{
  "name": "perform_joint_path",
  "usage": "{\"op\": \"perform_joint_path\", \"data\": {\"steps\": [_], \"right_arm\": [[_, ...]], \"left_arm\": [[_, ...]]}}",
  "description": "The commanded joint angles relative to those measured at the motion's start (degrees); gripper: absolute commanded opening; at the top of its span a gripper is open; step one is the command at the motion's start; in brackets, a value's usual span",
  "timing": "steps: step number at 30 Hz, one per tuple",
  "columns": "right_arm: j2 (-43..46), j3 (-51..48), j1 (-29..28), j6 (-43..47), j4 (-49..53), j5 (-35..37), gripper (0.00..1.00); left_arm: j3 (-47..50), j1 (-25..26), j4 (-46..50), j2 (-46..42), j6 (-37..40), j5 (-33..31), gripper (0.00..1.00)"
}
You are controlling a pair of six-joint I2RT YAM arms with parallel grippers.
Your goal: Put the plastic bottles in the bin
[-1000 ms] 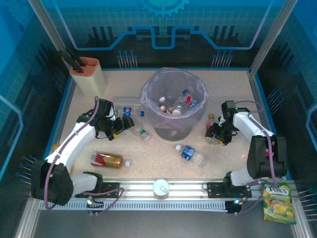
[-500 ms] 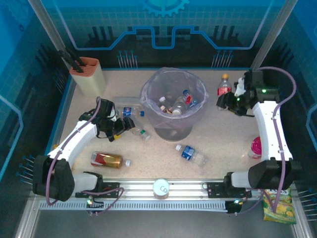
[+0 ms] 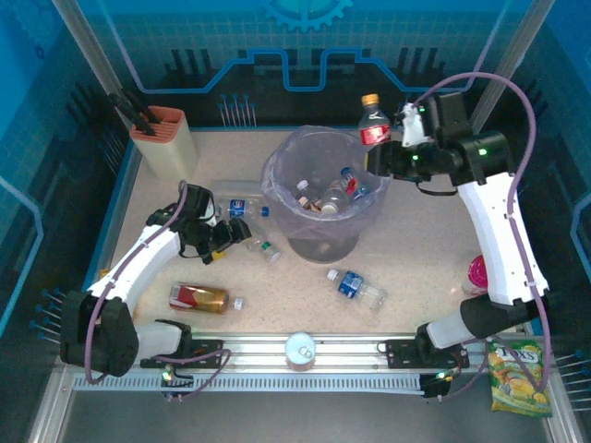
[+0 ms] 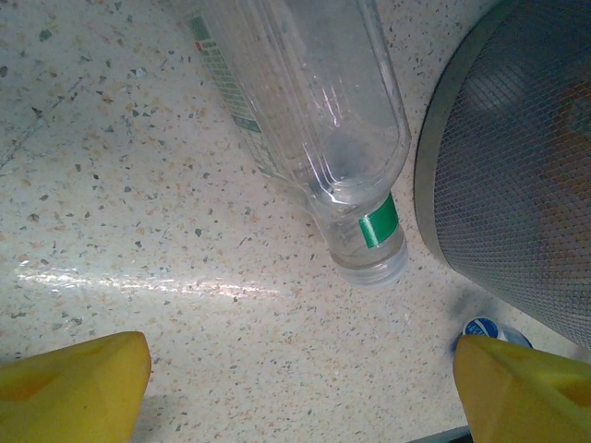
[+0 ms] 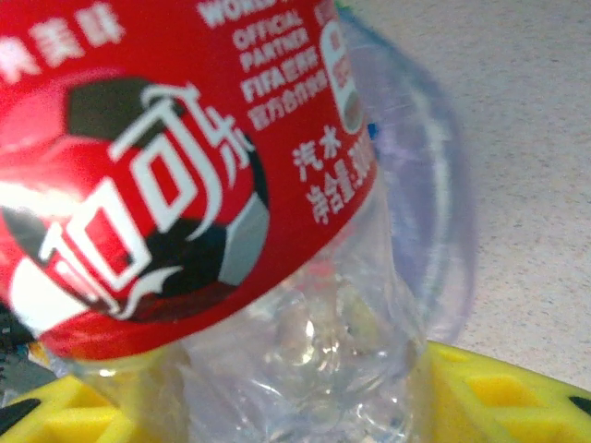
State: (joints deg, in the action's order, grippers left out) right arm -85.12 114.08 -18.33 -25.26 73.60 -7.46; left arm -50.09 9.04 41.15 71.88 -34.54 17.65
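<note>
Top external view: our right gripper (image 3: 386, 159) pinches the red-labelled bottle (image 3: 372, 125) upright above the far right rim of the bin (image 3: 277, 175). Released here, we judge it could clip the rim and fall outside. Our left gripper (image 4: 295, 388) hangs spread over a green-banded bottle (image 4: 314, 111).

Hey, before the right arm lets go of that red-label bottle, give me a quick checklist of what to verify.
1. Right tool gripping the red-label bottle: ok.
2. Bottle fully over the bin opening: cannot tell; it looks level with the far-right rim.
3. Room inside the bin: ok, the binned bottles lie low.
4. Left tool away from the bin mouth: ok, open, low over the green-banded bottle beside the bin.
</note>
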Motion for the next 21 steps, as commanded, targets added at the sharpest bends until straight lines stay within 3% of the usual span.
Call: {"op": "perform_joint_path", "data": {"steps": [1,6,15,17,19,21], "right_arm": [[-2.9,3.1,-5.5,-2.7,2.5,5.8,0.44],[-7.7,4.1,-12.5,-1.8,4.6,10.4,0.44],[-13.6,3.2,-18.2,-0.8,5.7,12.9,0.47],[-14.2,3.5,-18.5,-0.7,5.7,12.6,0.52],[-15.0,4.4,-18.6,-0.5,6.5,12.0,0.68],[-16.3,6.8,-18.6,0.1,8.5,12.0,0.73]], "left_arm": [[-0.9,-0.5,4.6,-1.9,0.7,-0.4,0.87],[-0.7,-0.5,8.6,-3.4,1.9,-1.3,0.87],[1.1,-0.5,7.6,-5.1,0.4,-1.4,0.87],[1.5,-0.5,7.2,-4.8,0.4,-1.1,0.87],[1.6,-0.5,7.2,-4.5,0.7,-1.0,0.87],[1.9,-0.5,7.0,-4.4,1.0,-1.4,0.87]]}}
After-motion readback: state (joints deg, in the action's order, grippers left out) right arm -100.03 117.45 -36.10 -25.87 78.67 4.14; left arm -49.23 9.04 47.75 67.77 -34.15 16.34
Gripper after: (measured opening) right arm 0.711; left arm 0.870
